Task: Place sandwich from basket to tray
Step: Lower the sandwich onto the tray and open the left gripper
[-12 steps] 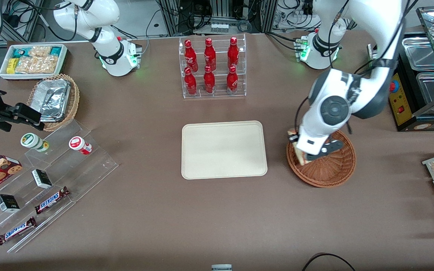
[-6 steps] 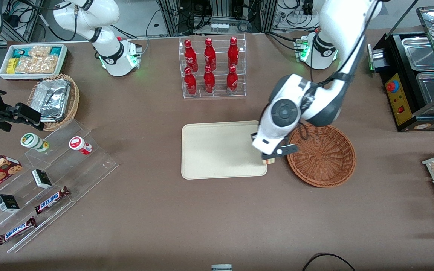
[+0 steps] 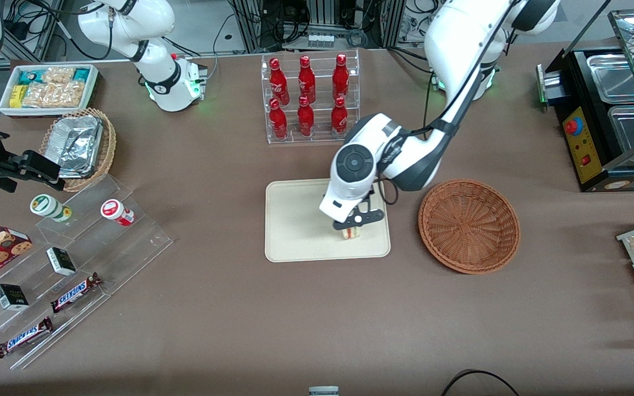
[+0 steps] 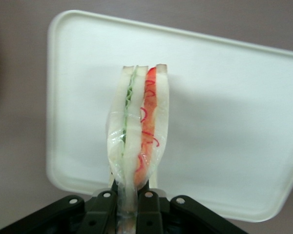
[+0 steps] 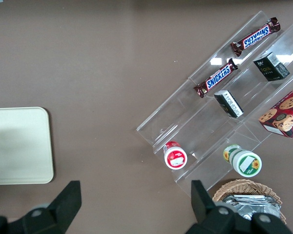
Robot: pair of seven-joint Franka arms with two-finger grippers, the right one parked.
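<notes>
My left gripper [image 3: 354,224] hangs over the cream tray [image 3: 295,220], over the end nearest the basket. It is shut on the wrapped sandwich [image 3: 351,232], a wedge of pale bread with red and green layers. In the wrist view the sandwich [image 4: 136,126] stands on edge between the black fingers [image 4: 102,209], its tip pointing over the tray [image 4: 224,122]. The reddish-brown wicker basket [image 3: 469,225] sits beside the tray toward the working arm's end, with nothing in it.
A clear rack of red bottles [image 3: 309,98] stands farther from the camera than the tray. A clear stepped shelf with snacks [image 3: 64,258], a foil-filled tan basket [image 3: 80,146] and a white snack bin [image 3: 47,88] lie toward the parked arm's end. A black metal warmer [image 3: 608,115] stands at the working arm's end.
The gripper moved the already-held sandwich away from the basket and carried it sideways across the tray's rim to above the tray. The basket now holds nothing.
</notes>
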